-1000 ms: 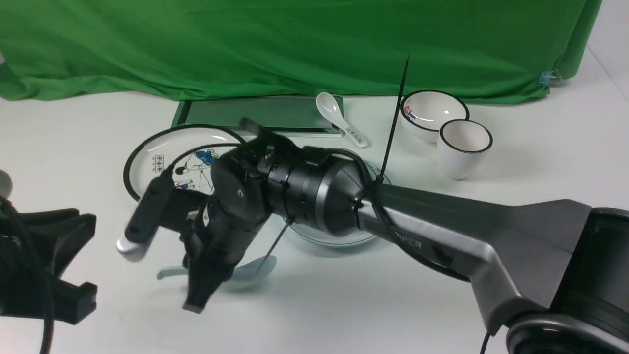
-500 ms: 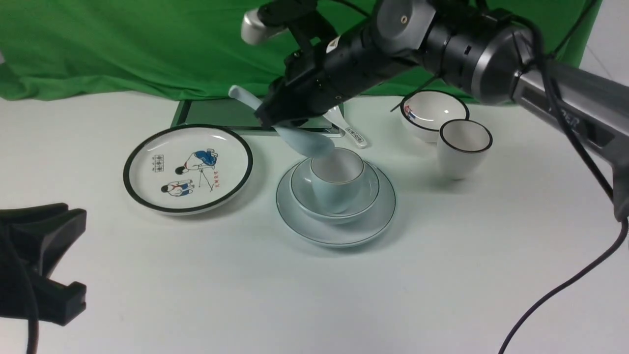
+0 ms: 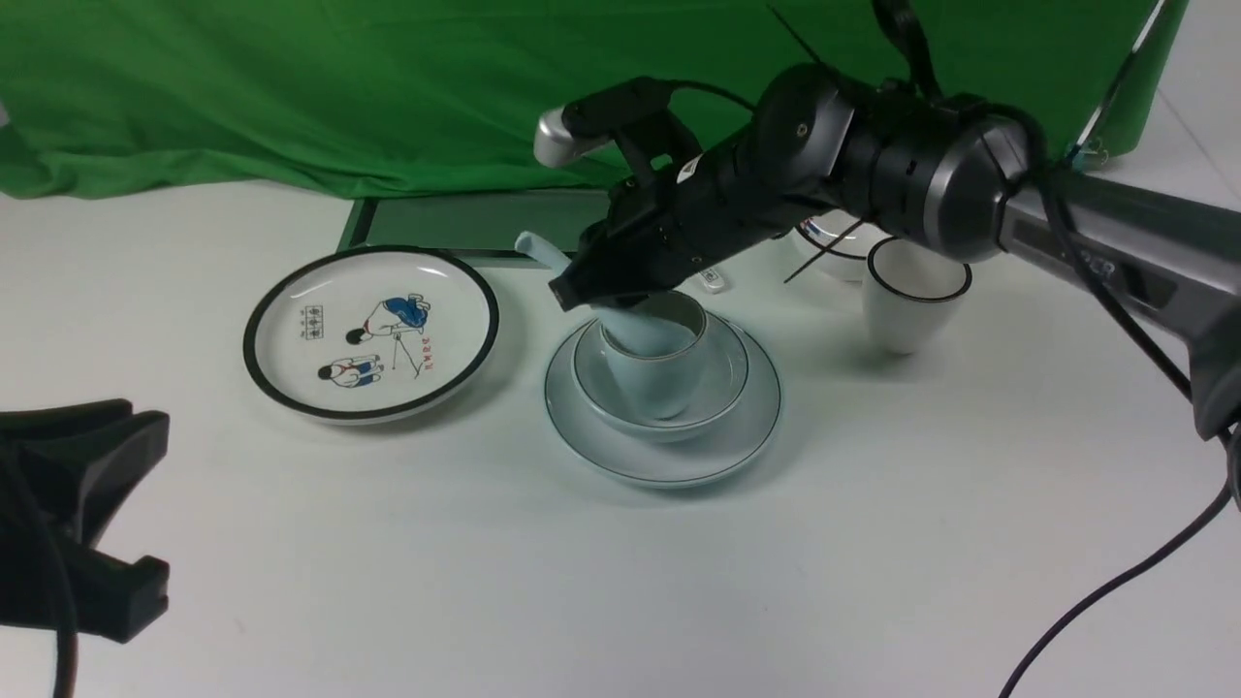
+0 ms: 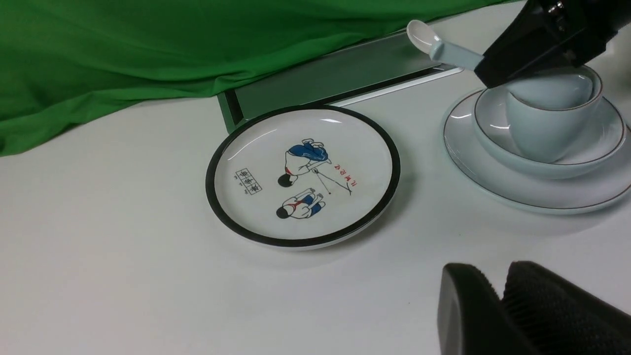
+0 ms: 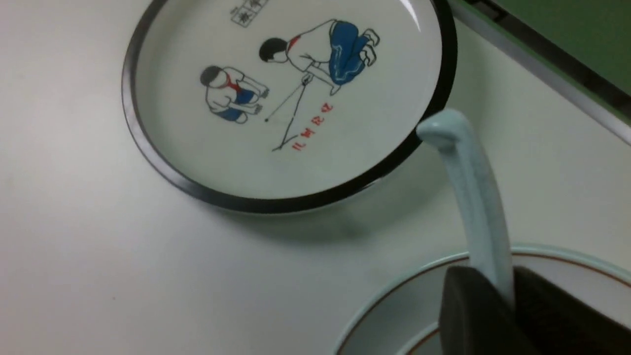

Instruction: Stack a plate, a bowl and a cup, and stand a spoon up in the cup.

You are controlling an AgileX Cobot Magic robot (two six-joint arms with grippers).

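Now | right end effector: spoon bowl-end inside cup

The spoon, cup, bowl and plate look like smooth, glossy glazed ceramic. The cartoon plate has the same slick glaze, with sharp white glints. Behind hangs the curtain, soft, creased cloth with a dull face. The table looks smooth with a faint sheen. The right arm mixes glossy black parts with satin grey, metallic-looking ones.
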